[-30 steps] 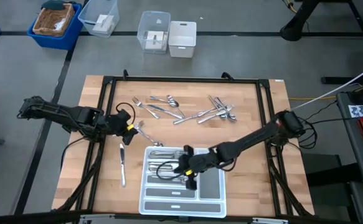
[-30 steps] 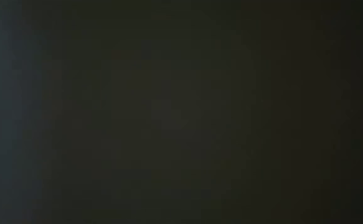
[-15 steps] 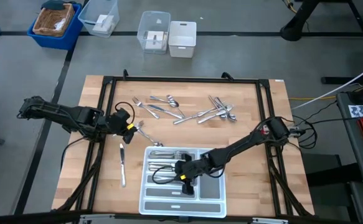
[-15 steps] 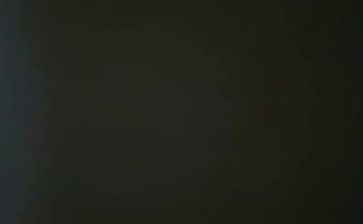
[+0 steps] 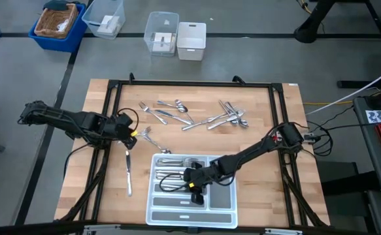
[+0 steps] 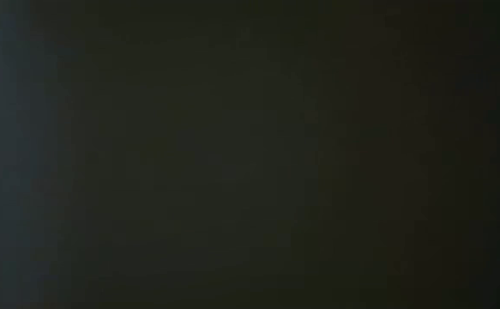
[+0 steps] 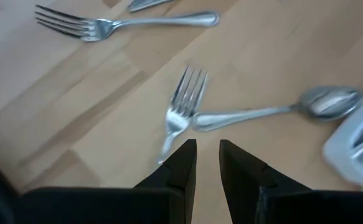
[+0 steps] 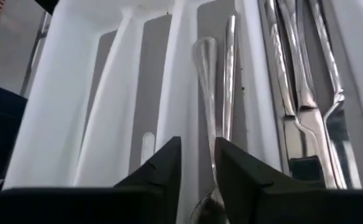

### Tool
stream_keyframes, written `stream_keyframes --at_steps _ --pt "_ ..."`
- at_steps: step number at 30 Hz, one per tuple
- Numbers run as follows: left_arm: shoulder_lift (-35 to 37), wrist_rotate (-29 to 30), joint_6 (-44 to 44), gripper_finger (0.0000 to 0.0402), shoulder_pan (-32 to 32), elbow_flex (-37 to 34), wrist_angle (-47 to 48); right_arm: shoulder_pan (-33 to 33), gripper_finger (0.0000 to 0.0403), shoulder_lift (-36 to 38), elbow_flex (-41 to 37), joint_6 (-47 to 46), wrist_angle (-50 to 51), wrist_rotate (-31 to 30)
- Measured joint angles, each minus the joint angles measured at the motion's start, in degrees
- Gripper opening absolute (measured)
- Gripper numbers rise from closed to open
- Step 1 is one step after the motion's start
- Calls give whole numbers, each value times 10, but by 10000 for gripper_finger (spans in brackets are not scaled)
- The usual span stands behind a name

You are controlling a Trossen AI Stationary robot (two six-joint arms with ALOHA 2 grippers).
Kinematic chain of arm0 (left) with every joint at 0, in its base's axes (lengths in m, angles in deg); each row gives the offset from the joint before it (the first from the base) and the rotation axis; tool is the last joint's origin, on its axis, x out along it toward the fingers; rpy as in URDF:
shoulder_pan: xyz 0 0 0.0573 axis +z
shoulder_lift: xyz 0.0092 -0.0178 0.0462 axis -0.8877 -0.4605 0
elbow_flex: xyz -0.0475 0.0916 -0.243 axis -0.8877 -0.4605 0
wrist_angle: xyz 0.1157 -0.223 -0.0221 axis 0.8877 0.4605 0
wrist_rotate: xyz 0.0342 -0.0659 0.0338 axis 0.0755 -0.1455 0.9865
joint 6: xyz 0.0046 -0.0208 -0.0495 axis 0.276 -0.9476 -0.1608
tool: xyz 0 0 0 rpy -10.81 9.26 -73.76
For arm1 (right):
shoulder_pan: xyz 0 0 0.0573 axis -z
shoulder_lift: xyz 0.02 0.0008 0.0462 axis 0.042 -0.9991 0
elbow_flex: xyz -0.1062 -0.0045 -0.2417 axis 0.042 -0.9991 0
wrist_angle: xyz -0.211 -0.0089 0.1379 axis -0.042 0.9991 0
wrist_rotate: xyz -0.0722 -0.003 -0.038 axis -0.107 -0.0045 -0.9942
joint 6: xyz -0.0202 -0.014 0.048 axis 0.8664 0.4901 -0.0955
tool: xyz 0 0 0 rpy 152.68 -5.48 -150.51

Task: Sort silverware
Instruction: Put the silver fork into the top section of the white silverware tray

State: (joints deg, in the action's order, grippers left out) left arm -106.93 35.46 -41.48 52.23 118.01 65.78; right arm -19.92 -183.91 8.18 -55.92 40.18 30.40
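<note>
Loose silverware lies flat on the wooden table: one group [image 5: 169, 111], another [image 5: 228, 119], and a knife [image 5: 129, 173]. A fork [image 7: 182, 104] and a spoon [image 7: 274, 112] lie just ahead of my left gripper [image 7: 207, 152], whose fingers stand a narrow gap apart. The fork's handle runs toward one fingertip; whether they touch, I cannot tell. My right gripper [image 8: 198, 158] is low over the white tray [image 5: 152, 215], narrowly open. Its fingers stand on either side of a spoon [image 8: 207, 112] lying in a compartment. Knives [image 8: 299, 74] fill the compartment beside it. The low view is dark.
Black frame rails [image 5: 112, 117] run along the table's left, right and far sides. The tray's corner [image 7: 355, 143] sits close to the spoon by my left gripper. Bins and a basket [image 5: 58, 23] stand on the floor beyond the far edge.
My right gripper moved over the tray toward the table's near edge and slightly left, then held still. My left gripper drew back a little toward the left edge, showing more of the fork in front of it.
</note>
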Motion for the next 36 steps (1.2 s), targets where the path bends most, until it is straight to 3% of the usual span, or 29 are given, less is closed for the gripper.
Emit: stream_keyframes --at_steps 6,10,16,24,28,32,36 --pt "-15 -2 64 59 8 -15 -9 17 110 0 37 2 36 46" --pt "-34 -46 75 59 37 -38 -42 33 101 0 90 37 109 52" --pt "-68 -59 97 59 84 -77 -115 60 89 0 200 115 243 51" --pt "-115 -79 169 59 158 -85 -141 87 88 0 354 180 390 50" --pt "-135 -95 223 59 185 -85 -163 93 88 0 438 221 483 41" --pt "-142 -92 224 59 200 -85 -180 93 88 0 519 248 580 11" --pt "-146 -132 275 59 211 -85 -177 93 88 0 591 264 675 -32"
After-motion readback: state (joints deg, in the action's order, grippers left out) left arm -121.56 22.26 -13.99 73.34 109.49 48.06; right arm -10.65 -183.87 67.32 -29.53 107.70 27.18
